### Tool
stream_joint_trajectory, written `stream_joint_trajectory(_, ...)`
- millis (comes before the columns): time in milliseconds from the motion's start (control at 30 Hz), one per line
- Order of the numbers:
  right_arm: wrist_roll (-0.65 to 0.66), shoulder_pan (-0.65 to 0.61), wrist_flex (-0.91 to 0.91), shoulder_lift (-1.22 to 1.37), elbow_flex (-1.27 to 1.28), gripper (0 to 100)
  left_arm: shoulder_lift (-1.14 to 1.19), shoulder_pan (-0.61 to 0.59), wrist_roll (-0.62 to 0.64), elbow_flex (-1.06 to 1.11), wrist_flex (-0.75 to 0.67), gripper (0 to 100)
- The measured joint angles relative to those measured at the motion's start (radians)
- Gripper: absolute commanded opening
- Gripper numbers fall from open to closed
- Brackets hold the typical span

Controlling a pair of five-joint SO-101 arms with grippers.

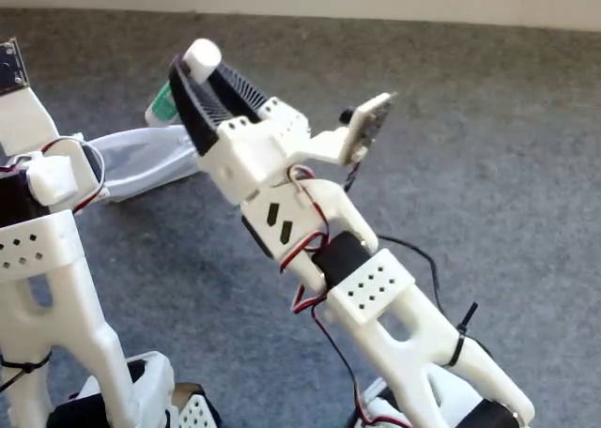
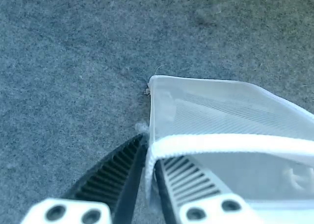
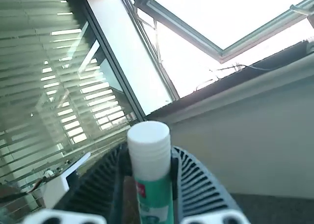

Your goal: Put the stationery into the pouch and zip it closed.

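Note:
My right gripper (image 1: 194, 71) is raised off the floor, tilted upward, and shut on a glue stick (image 1: 202, 58) with a white cap and green body. In the right wrist view the glue stick (image 3: 148, 140) stands between the black ribbed fingers (image 3: 196, 184) of the gripper (image 3: 149, 157), cap outward. The white mesh pouch (image 1: 141, 160) is held up above the grey carpet, below and to the left. My left gripper (image 2: 147, 140) is shut on the pouch (image 2: 221, 116) at its end, a fold of the white edge pinched between the fingers.
Grey carpet (image 1: 488, 146) covers the whole surface. The left arm's white body (image 1: 42, 240) stands at the left edge, the right arm's (image 1: 376, 287) crosses the middle. A window and blinds (image 3: 59, 86) show behind the lifted glue stick.

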Motion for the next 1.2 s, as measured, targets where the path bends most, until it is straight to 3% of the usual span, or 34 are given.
stream_joint_trajectory(767, -0.002, -0.054, 0.032, 0.282, -0.003, 0.4, 0.002, 0.0, 0.0, 0.0, -0.002, 1)
stream_joint_trajectory(933, 0.137, -0.083, 0.032, 0.285, -0.003, 0.7, 0.003, 0.0, 0.0, 0.0, -0.003, 1)
stream_joint_trajectory(1067, 0.265, -0.129, 0.032, 0.287, -0.003, 11.6, 0.002, -0.003, 0.0, 0.0, -0.003, 1)
stream_joint_trajectory(1200, 0.292, -0.146, 0.032, 0.288, -0.003, 24.1, 0.002, -0.002, 0.0, 0.0, -0.003, 1)
